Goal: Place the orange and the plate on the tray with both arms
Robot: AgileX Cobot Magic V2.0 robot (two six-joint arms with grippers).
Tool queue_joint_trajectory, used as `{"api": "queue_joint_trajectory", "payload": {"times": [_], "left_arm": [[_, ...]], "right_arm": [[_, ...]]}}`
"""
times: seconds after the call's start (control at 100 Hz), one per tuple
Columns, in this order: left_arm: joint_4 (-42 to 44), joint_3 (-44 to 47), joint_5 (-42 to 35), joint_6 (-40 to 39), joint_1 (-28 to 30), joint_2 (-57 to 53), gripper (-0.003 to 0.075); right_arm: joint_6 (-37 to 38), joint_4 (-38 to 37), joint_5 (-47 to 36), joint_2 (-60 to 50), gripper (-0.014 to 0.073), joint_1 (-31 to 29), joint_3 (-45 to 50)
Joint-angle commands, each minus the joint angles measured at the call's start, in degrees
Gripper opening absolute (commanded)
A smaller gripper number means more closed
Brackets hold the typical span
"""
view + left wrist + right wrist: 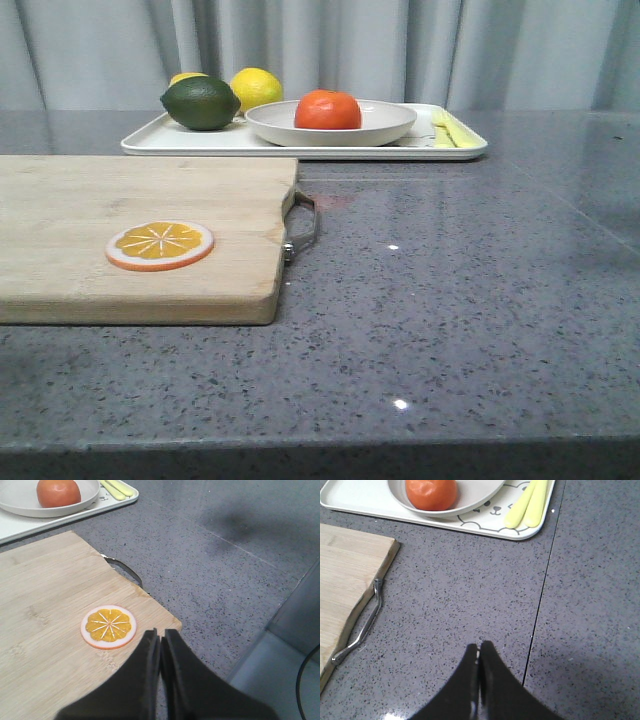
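Note:
The red-orange orange [327, 110] sits in the beige plate [385, 124], and the plate rests on the white tray [160, 136] at the back of the table. Orange [58, 492], plate [20, 505] and tray [30, 522] also show in the left wrist view. The right wrist view shows the orange [431, 492], the plate [475, 495] and the tray's pale yellow utensils. My left gripper [160, 635] is shut and empty above the wooden board's corner. My right gripper [479, 647] is shut and empty over bare counter, short of the tray. Neither arm shows in the front view.
A wooden cutting board [100, 210] with a metal handle [303, 225] lies front left, with a flat orange slice [160, 245] on it. On the tray are a dark green lime [201, 103], a yellow lemon [256, 88] and pale yellow utensils [447, 129]. Grey curtains hang behind.

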Motion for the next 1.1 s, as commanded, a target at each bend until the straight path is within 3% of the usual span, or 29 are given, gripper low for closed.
{"api": "queue_joint_trajectory", "payload": {"times": [0.0,0.22,0.6,1.09], "left_arm": [[-1.06,-1.47,-5.03,-0.20,0.05,0.23,-0.0019],[-0.58,-1.47,-5.17,0.03,0.05,0.23,-0.0019],[-0.47,-1.47,-5.26,1.25,0.05,0.13,-0.0019],[-0.69,4.48,-5.55,1.49,0.05,-9.80,-0.0019]], "right_arm": [[-1.43,1.02,-5.92,-5.11,-0.0068,-0.19,2.12],[-3.25,1.02,-12.05,-15.77,-0.0068,-0.19,12.76],[-3.25,1.02,-15.32,-33.62,-0.0068,-0.19,27.87],[-3.30,1.01,-15.65,-46.31,-0.0068,-0.19,33.67]]}}
